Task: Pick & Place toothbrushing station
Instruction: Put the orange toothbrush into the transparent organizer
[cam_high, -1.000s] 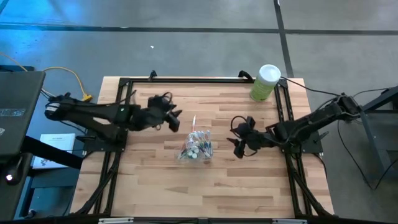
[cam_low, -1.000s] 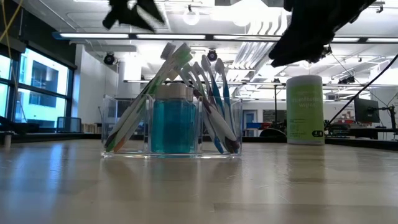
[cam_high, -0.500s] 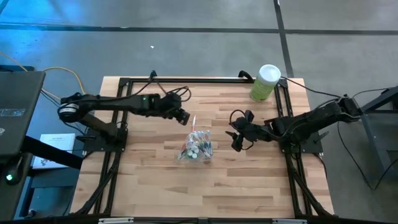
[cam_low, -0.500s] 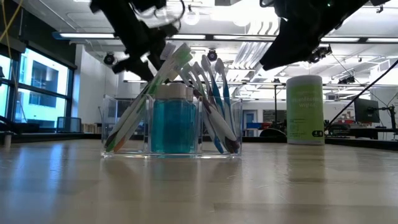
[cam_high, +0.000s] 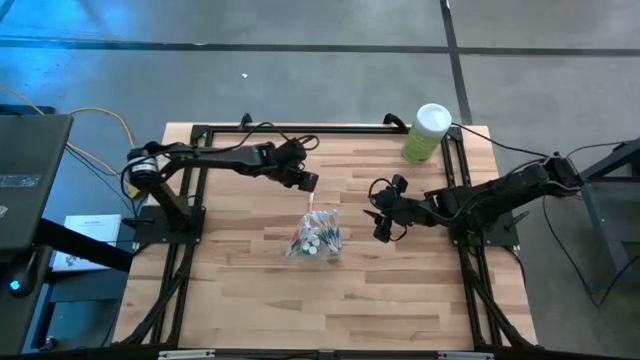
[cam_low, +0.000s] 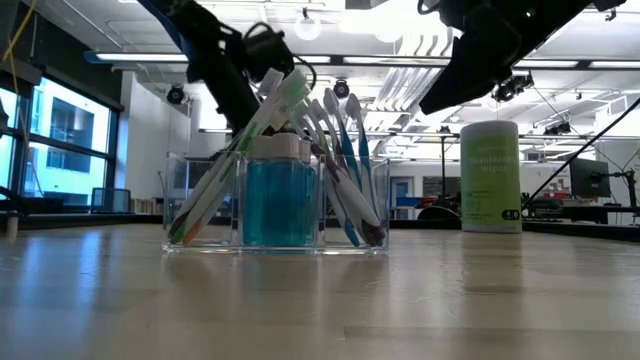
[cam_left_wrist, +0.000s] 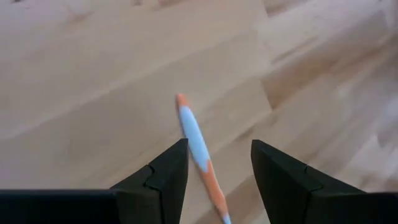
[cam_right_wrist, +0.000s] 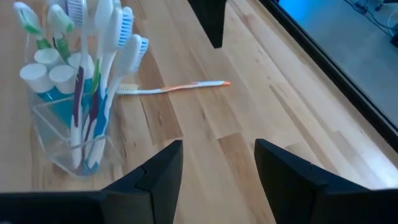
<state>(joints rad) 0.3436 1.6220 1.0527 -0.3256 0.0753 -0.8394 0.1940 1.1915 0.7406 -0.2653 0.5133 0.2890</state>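
Note:
The toothbrushing station (cam_high: 315, 236) is a clear holder standing on its base at mid table. It holds several pastel toothbrushes (cam_right_wrist: 102, 37) and white-capped tubes (cam_right_wrist: 48, 70), and also shows in the low view (cam_low: 275, 195). One orange and light-blue toothbrush (cam_left_wrist: 196, 140) lies flat on the wood just beyond the station (cam_high: 313, 200). My left gripper (cam_high: 307, 183) hangs open over that loose brush, a finger on either side of its handle (cam_left_wrist: 219, 144), touching nothing. My right gripper (cam_high: 379, 212) stands open to the right of the station (cam_right_wrist: 219, 144), raised off the table.
A tall green canister (cam_high: 425, 132) with a white lid stands at the far right corner (cam_low: 490, 175). A black frame (cam_high: 300, 128) runs along the table's far and side edges. Bare wood lies in front of the station toward the near edge.
My left gripper has swung from the left side toward the table's middle and come down, turning as it went, until it hangs over the loose toothbrush behind the station. The station and the loose brush have stayed where they were.

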